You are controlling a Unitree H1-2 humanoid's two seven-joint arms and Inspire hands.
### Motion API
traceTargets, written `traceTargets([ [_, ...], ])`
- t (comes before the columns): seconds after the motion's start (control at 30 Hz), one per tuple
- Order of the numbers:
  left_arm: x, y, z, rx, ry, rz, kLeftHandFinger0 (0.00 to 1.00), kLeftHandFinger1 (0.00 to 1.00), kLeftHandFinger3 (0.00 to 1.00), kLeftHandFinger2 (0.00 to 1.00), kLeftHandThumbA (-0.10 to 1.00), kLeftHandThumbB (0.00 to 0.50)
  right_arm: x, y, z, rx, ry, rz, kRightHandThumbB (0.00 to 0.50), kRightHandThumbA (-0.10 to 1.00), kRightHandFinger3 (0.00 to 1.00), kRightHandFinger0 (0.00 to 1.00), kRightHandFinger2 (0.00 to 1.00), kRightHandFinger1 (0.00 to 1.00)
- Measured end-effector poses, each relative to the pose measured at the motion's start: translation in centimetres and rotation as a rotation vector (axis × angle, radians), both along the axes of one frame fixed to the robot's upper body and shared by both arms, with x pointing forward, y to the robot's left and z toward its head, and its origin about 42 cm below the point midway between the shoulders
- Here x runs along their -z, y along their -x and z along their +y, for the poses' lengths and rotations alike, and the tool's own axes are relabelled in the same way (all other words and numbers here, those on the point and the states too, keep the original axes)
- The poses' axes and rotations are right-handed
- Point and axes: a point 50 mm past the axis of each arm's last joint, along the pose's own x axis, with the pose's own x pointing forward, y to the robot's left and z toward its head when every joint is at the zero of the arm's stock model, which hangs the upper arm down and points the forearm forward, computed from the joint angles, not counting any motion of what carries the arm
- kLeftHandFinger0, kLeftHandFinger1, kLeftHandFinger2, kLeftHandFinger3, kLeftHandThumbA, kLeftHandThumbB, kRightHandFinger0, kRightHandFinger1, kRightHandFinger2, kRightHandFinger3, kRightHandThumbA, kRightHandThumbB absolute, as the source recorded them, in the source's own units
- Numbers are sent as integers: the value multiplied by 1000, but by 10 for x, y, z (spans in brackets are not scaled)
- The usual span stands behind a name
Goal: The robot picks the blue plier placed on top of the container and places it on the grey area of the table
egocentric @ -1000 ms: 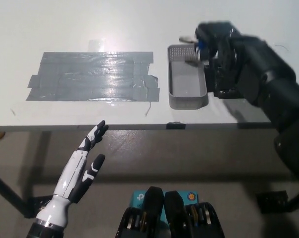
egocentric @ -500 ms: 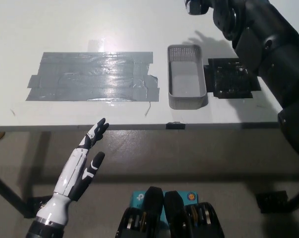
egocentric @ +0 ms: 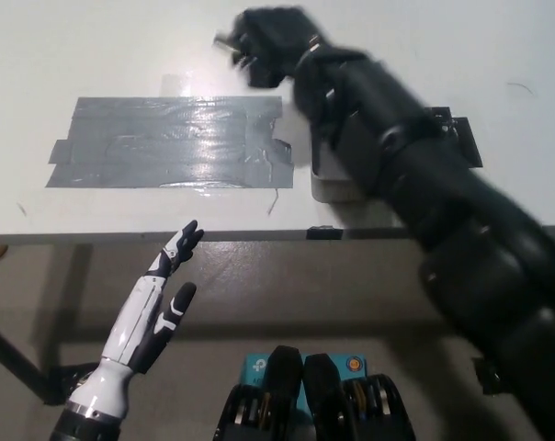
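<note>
Head view: right hand (egocentric: pixel 270 46) above grey area (egocentric: pixel 167 142), blurred.

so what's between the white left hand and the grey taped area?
In the head view, only bare white table and its front edge lie between the left hand, below the table, and the grey area.

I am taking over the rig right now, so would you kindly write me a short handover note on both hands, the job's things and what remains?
Right hand: black, motion-blurred above the far right corner of the grey taped area; a small pale tip pokes out of it, but the blue plier cannot be made out, nor the hand's state.
Left hand: white, open, resting below the table edge.
Grey mesh container: mostly hidden under the right arm, beside the tape.
Done: the arm has reached the grey area.
Left: confirm the plier, set it on the tape, withdraw.
</note>
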Motion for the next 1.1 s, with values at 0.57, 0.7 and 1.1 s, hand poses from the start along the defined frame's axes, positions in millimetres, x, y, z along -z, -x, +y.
traceTargets([
  [0.57,1,0,-1,1,-1,7,1000,1000,1000,1000,966,75,34,19,33,-19,-23,46,296,393,1000,945,1000,1000],
  [0.7,0,0,-2,4,-3,5,1000,1000,1000,1000,962,71,36,18,31,1,-35,78,500,698,1000,1000,1000,1000],
  [1.1,0,-1,-4,9,-5,5,1000,1000,1000,1000,952,73,34,14,22,20,-72,100,500,1000,1000,1000,1000,1000],
])
